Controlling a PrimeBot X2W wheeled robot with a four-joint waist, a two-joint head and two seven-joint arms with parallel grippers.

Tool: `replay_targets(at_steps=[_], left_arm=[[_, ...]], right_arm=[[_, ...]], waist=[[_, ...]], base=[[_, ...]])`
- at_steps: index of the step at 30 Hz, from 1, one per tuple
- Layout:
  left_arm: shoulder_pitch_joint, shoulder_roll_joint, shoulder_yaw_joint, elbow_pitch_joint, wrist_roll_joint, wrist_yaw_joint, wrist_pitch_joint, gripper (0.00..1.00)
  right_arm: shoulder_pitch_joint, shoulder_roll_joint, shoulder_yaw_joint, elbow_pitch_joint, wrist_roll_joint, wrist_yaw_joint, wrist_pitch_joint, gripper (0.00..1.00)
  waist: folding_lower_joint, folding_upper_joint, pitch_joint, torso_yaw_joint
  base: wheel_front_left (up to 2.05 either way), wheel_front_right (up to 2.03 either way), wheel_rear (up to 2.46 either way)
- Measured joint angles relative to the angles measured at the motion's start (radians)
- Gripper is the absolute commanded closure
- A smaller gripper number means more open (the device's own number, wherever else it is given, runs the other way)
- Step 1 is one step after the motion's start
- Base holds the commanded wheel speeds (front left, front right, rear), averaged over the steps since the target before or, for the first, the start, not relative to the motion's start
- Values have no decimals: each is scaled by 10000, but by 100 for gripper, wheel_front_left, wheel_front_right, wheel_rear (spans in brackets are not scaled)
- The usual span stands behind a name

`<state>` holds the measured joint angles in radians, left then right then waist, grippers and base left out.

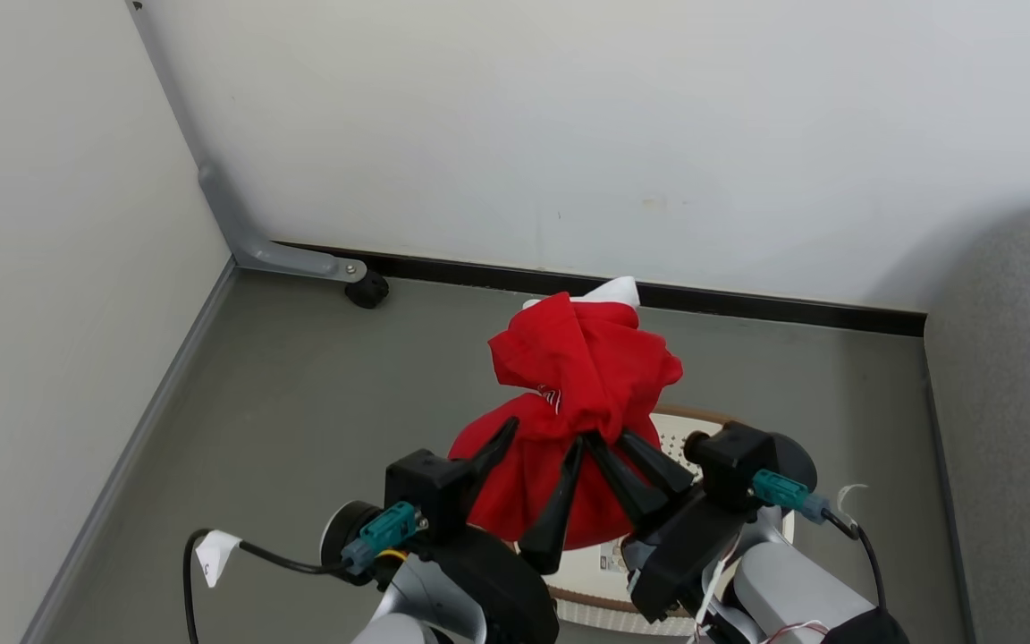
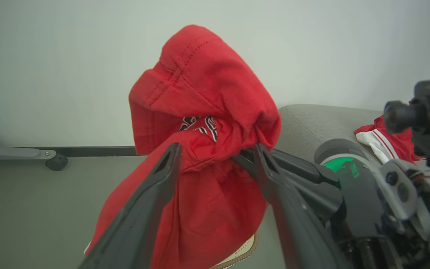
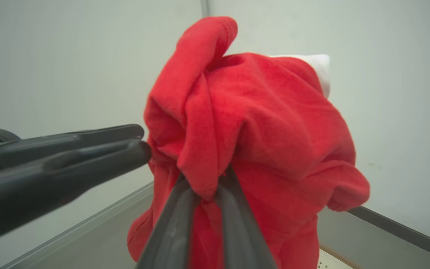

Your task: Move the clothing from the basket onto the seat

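The seat (image 1: 1011, 420) lies to the right of both jaws, past the right arm, which is the nearer one. The basket (image 1: 692, 415) sits directly beneath them. The clothing (image 1: 582, 376), a red bundle, is held up over it with its long axis upright: crumpled head above the jaws, tail hanging below. The right jaws are pinched tight on a fold. The left jaws stand wide, flanking the cloth without gripping.

walls (image 1: 569, 134): plain off-white | floor (image 1: 300, 402): grey | baseboard (image 1: 747, 305): black | corner: grey leg (image 1: 287, 258), black caster (image 1: 367, 291)
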<state>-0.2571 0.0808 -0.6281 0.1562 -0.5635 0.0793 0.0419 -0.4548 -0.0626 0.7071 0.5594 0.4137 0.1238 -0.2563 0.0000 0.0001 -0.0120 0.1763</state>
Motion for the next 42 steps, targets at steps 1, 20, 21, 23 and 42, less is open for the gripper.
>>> replay_targets(at_steps=[1,20,21,23,42], left_arm=[[5,6,-23,0,38,0,-4,0],[486,374,56,-8,138,12,-443,0],[507,378,58,-12,138,12,-449,0],[531,385,52,-17,151,12,-451,0],[527,353,-19,-123,180,-2,-527,0]], right_arm=[[37,0,-50,-8,0,0,0,100],[831,-581,-1012,-504,-284,-52,2,100],[858,-617,-1072,-546,-293,-54,2,100],[905,-694,-1177,-596,-364,-98,2,100],[1448,-1193,-2153,-913,-539,-360,2,100]], waist=[[0,0,6,-24],[0,0,132,-1289],[0,0,142,-1385],[0,0,163,-1589],[-1,0,374,-3640]], base=[[0,0,0],[0,0,0],[0,0,0],[0,0,0],[0,0,0]])
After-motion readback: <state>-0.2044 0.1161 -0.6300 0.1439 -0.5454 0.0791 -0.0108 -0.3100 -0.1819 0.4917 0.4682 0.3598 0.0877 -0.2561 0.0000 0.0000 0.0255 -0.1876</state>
